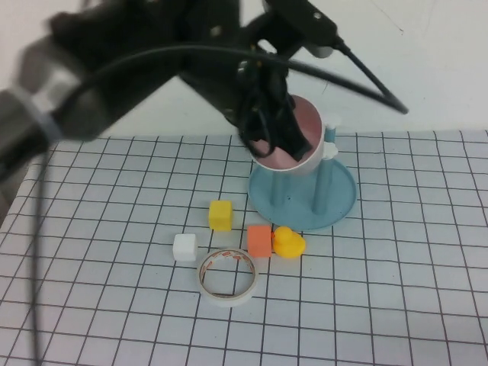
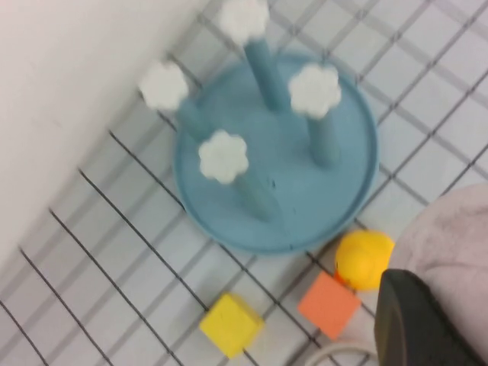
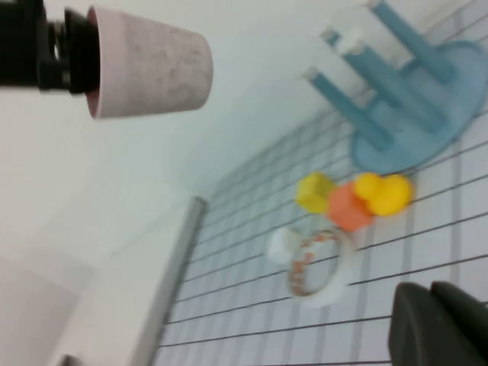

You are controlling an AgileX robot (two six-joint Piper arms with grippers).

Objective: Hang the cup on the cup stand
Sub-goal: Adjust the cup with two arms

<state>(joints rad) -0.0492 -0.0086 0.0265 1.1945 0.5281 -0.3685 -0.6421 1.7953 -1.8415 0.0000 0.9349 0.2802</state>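
Observation:
The pale pink cup [image 1: 286, 145] is in the air over the light-blue cup stand [image 1: 305, 200], tilted with its mouth toward the high camera. My left gripper [image 1: 267, 130] is shut on the cup's rim, with one finger [image 2: 415, 320] against the cup wall [image 2: 450, 236]. The cup hides most of the posts in the high view; two white caps show to its right. The left wrist view shows the stand [image 2: 343, 191] and its capped posts from above. The right wrist view shows the held cup [image 3: 145, 72] and the stand [image 3: 412, 130]. My right gripper [image 3: 441, 324] is shut, empty, and far from both.
On the grid mat in front of the stand lie a yellow cube [image 1: 220, 214], an orange cube [image 1: 259, 240], a yellow duck [image 1: 289, 243], a white cube [image 1: 184, 246] and a white tape roll [image 1: 227, 276]. The mat's back edge runs just behind the stand.

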